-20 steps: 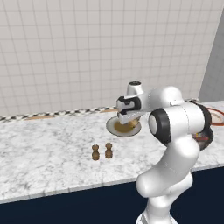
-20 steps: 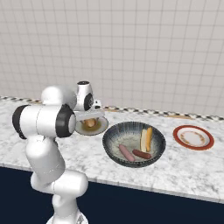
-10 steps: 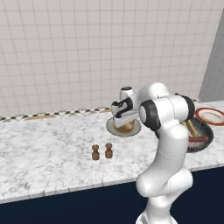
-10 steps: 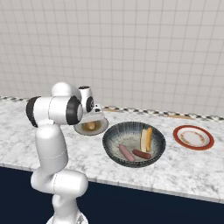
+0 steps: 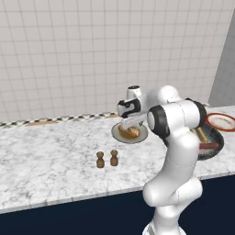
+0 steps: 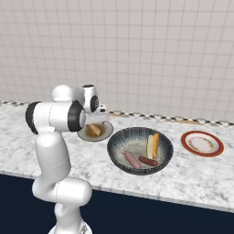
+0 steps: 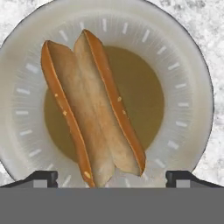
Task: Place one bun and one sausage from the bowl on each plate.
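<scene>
Centrally, split golden bun (image 7: pixel 94 109) on glossy brown-centred grey plate (image 7: pixel 188 87).

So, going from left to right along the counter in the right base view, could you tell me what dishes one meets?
Grey plate holding a bun, then the dark bowl, then the red-rimmed plate.

We see a glossy white arm (image 5: pixel 176 156) built of rounded, bulbous segments, with dark grey bands ringing its joints. A black cap tops the wrist, and the hand seems to carry a dark panel, though its detail is blurred.
</scene>
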Controlling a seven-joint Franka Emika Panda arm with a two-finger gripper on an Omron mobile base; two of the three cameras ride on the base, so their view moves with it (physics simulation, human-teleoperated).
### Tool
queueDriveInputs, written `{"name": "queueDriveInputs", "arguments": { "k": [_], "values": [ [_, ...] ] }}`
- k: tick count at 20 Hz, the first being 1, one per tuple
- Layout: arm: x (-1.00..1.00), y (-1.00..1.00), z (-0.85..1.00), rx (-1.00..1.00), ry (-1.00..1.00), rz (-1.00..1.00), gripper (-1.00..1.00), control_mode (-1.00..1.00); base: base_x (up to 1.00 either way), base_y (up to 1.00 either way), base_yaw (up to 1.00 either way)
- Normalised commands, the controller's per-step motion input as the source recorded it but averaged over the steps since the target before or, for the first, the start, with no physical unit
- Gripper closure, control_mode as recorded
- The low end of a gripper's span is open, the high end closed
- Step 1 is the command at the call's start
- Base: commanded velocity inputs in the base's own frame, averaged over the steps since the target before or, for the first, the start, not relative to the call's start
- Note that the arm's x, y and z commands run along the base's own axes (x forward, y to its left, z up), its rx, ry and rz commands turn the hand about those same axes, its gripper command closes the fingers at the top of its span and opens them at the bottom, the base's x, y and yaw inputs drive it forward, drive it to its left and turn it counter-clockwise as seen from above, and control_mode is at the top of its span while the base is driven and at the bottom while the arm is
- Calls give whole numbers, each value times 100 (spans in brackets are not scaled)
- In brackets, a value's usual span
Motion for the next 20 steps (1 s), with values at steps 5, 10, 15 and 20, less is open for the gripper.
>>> {"name": "queueDriveInputs", "arguments": {
  "k": [5,10,15,20],
  "values": [
    [-100,-100,60,10,-2,-9,-100,-100,0,0,0],
    [-100,-100,30,8,7,-20,-100,-100,0,0,0],
    [-100,-100,-17,4,9,-21,-100,-100,0,0,0],
    [-28,-100,-54,-6,0,-14,-100,-100,0,0,0]
  ]
}}
